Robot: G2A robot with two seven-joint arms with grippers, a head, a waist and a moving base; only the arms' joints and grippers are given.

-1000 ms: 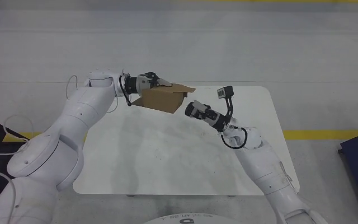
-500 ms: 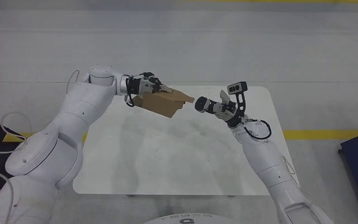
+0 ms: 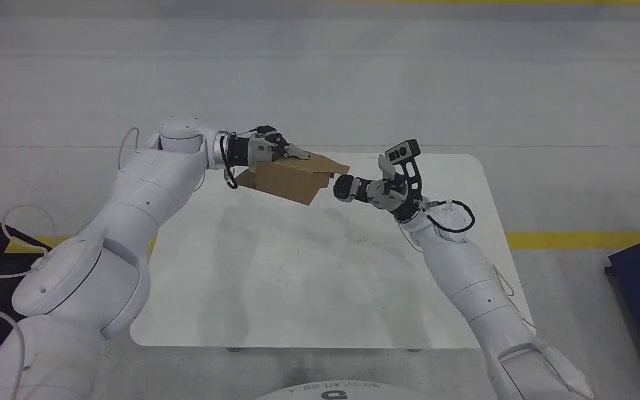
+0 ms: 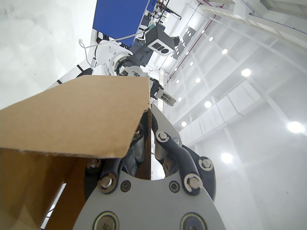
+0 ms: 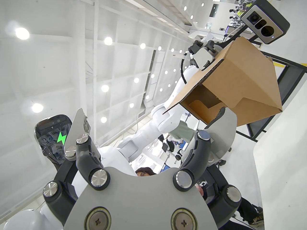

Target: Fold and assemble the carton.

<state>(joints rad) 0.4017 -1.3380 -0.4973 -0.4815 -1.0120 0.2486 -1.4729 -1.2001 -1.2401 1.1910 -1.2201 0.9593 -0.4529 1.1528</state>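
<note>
A brown cardboard carton point(image 3: 295, 177) hangs tilted above the far side of the white table point(image 3: 300, 290). My left gripper point(image 3: 272, 150) is shut on its upper back edge. In the left wrist view a thin cardboard wall runs between the jaws of the left gripper point(image 4: 148, 123), under a folded carton flap point(image 4: 72, 116). My right gripper point(image 3: 345, 187) stands open just off the carton's right end. In the right wrist view the right gripper point(image 5: 151, 120) faces the carton point(image 5: 237, 82) and its open underside, with one fingertip point(image 5: 224, 118) close to the lower flap.
The table's near half and right part point(image 3: 450, 180) are bare white surface. A yellow floor line point(image 3: 575, 240) runs past the table's right edge. A blue panel point(image 4: 120, 10) stands in the room behind.
My right gripper swung its wrist upward, then moved left to the carton's right end. The left arm tipped the carton slightly and keeps its hold.
</note>
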